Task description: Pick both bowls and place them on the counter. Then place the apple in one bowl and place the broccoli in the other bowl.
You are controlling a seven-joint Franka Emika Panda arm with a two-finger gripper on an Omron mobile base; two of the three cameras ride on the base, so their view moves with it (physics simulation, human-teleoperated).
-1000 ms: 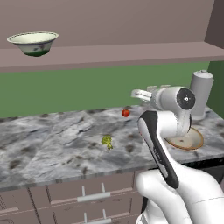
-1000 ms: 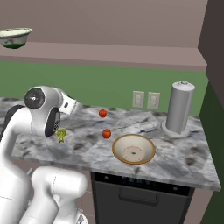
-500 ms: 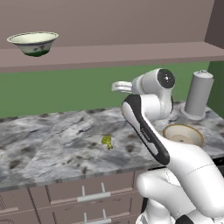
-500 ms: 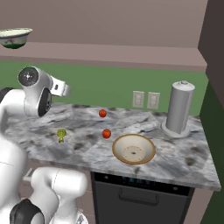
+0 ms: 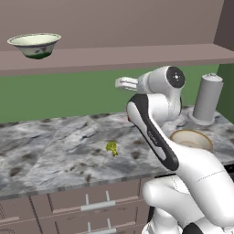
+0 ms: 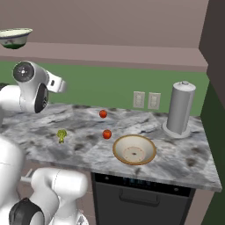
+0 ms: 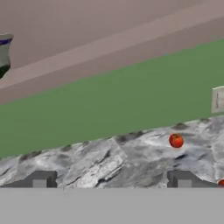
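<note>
The bowls sit well apart from each other: the deep cream-white bowl with a dark green outer pattern (image 5: 34, 44) stands upright on the plain mauve shelf (image 5: 137, 55) high on the wall, while the wide shallow tan bowl with a brownish rim (image 6: 134, 150) rests upright on the long grey-and-white marbled stone counter (image 6: 184, 160). The white arm's two-finger gripper (image 5: 125, 83) is raised above the counter in front of the green wall, below shelf height, with its two dark fingertips (image 7: 40, 179) spread wide apart and nothing between them. In the hand view a small round orange-red fruit (image 7: 176, 140) lies on the stone ahead. The right base view shows two such fruits: one near the wall (image 6: 103, 114) and a second (image 6: 107, 134) just beside the tan bowl's rim, on its left; I cannot tell which is the apple. The tiny yellow-green broccoli floret (image 6: 61, 135) lies on the counter further left, apart from both fruits. A tall grey cylindrical canister (image 6: 180, 108) stands upright behind the tan bowl, near two pale wall sockets (image 6: 146, 100).
</note>
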